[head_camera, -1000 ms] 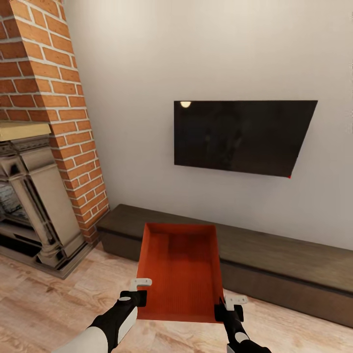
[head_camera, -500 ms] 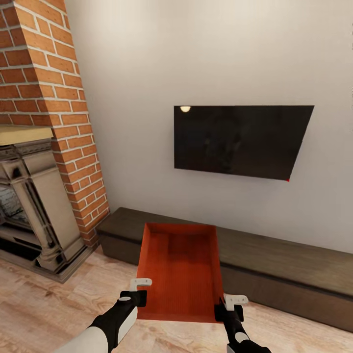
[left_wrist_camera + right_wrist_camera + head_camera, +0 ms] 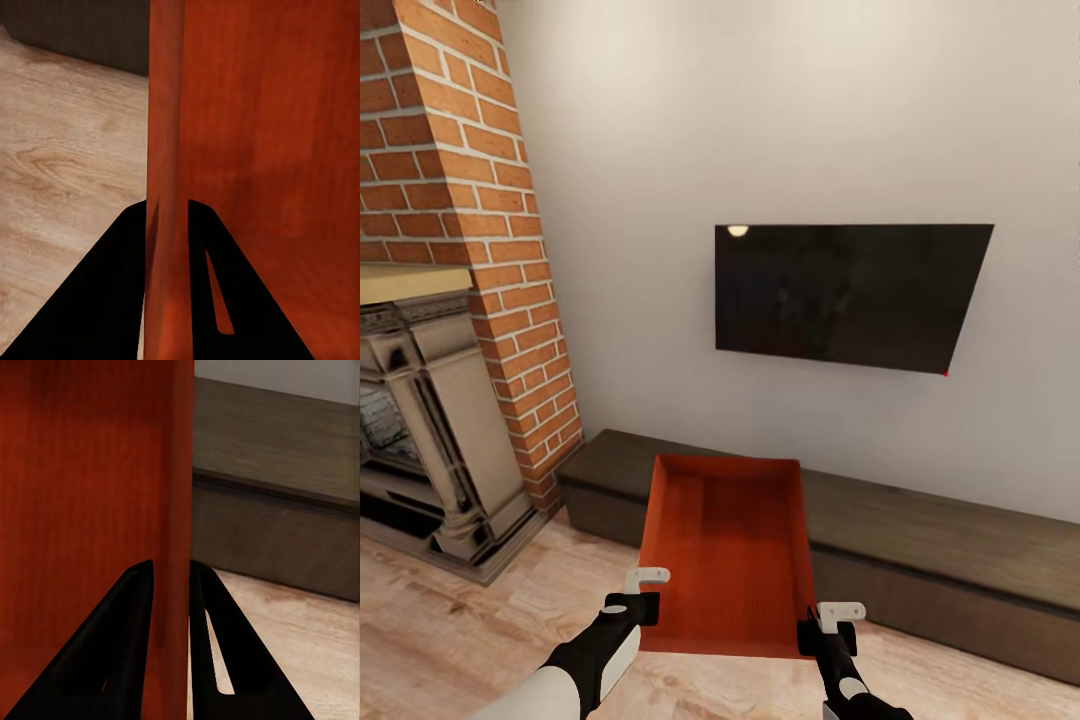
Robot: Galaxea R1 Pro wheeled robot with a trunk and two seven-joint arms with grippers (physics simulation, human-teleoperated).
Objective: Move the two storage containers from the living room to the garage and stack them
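View tilted up slightly, left gripper (image 3: 644, 608) and right gripper (image 3: 826, 634) clamped on storage container (image 3: 725, 555) walls

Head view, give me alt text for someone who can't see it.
Both grippers, left and right, clamp the near side walls of an orange-red storage container held above a light wood floor. Behind are a dark bench, black wall screen and brick fireplace.

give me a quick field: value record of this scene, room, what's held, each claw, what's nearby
room: living room, light wood floor
held item: orange-red bin, open top, empty, carried in front of the robot
left claw: shut on the bin's left wall
right claw: shut on the bin's right wall
ahead: low dark bench along the white wall
on wall: black screen
at left: brick fireplace
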